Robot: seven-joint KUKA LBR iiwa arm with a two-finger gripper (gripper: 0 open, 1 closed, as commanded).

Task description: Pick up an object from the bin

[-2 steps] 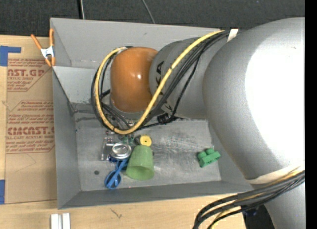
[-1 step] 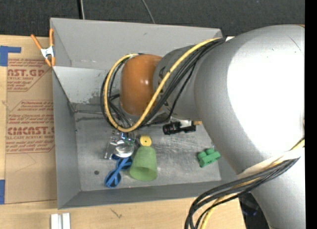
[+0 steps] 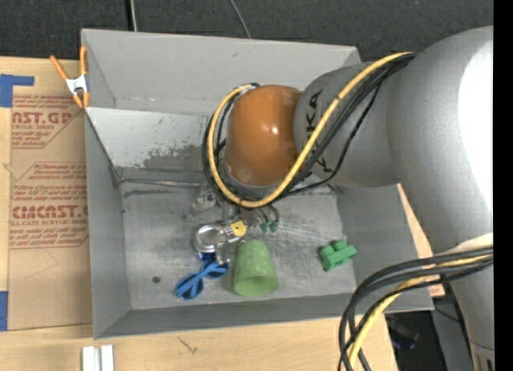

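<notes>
1. The jaws are hidden beneath the orange cover [image 3: 260,141] on the wrist of the arm [image 3: 401,121], so it cannot be told whether they are open or closed.
2. The wrist is held over the middle of the bin [image 3: 144,73], just behind a small cluster on the floor towards the front wall.
3. The cluster is made up of a shiny metal ring [image 3: 208,238], a small yellow piece [image 3: 238,229] just beside it, a pale green cup [image 3: 255,269] lying on its side, and a blue looped thing [image 3: 199,281] at the front left.
4. Nothing is seen gripped. The ring and the yellow piece lie nearest the wrist and are judged the likeliest targets.
5. A green block [image 3: 337,255] lies well apart to the right.
6. A straight descent is advised, with one thing alone straddled, since close neighbours could be dragged or knocked.
7. The ring looks hard, smooth and probably slippery, so a centred grip is called for.
8. The cup appears matte and rounded and might roll if nudged. The block's flat faces would be held more surely.
9. The bin floor is scuffed grey metal.
</notes>
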